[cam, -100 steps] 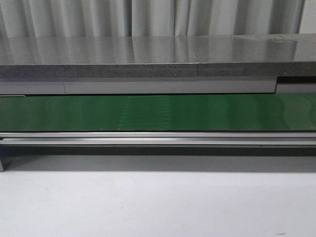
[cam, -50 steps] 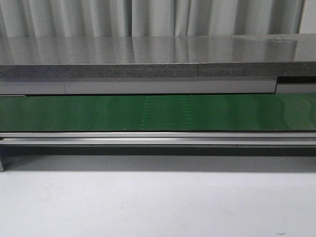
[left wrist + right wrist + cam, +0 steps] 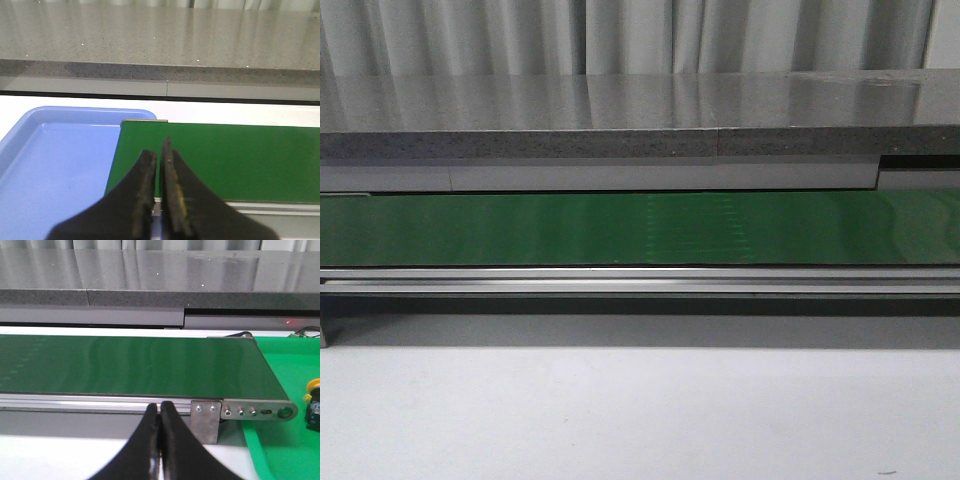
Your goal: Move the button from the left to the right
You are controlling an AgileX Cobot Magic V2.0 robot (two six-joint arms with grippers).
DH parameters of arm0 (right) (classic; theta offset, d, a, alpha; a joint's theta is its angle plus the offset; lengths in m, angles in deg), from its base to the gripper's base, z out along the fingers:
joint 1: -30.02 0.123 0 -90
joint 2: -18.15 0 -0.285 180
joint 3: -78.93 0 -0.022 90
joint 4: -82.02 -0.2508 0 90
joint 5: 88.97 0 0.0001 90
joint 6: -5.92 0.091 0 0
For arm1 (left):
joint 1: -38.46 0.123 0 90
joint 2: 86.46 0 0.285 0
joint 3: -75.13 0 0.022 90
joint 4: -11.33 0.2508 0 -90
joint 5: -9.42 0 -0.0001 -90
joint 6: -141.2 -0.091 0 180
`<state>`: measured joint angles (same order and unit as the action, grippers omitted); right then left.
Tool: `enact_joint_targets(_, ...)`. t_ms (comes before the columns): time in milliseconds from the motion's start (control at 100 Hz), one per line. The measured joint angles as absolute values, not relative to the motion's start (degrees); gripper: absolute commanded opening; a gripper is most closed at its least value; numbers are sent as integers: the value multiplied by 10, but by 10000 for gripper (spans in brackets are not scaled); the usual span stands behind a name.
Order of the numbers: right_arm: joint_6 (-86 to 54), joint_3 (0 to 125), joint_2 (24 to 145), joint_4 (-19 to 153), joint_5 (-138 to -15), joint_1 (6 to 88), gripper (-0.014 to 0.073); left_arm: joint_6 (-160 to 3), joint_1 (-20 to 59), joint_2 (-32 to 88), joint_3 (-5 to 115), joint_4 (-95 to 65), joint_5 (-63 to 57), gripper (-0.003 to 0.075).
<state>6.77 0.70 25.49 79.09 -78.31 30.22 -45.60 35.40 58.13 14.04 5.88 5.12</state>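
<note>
Left gripper [image 3: 159,200] pressed together, empty, above near belt rail; blue tray [image 3: 60,165] beside it bare

Right gripper [image 3: 159,440] also pressed together, empty, by belt [image 3: 130,365] end

Button [image 3: 313,405] in green bin [image 3: 285,450] past belt's right end, cut by frame edge; yellow cap faces belt, long axis roughly level, exact lie unclear

Judgement: button already on right side, or between cycles; next move needs another button arriving on left

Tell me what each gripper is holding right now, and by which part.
Nothing is held. The left gripper and the right gripper are both shut with nothing between their fingers. The button lies apart on the green tray, untouched.
</note>
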Motion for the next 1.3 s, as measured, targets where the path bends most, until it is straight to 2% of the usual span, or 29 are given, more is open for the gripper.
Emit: enact_joint_targets(1300, 70, 0, 255, 792, -809, 302, -68, -456, 354, 581, 140, 59, 51, 5)
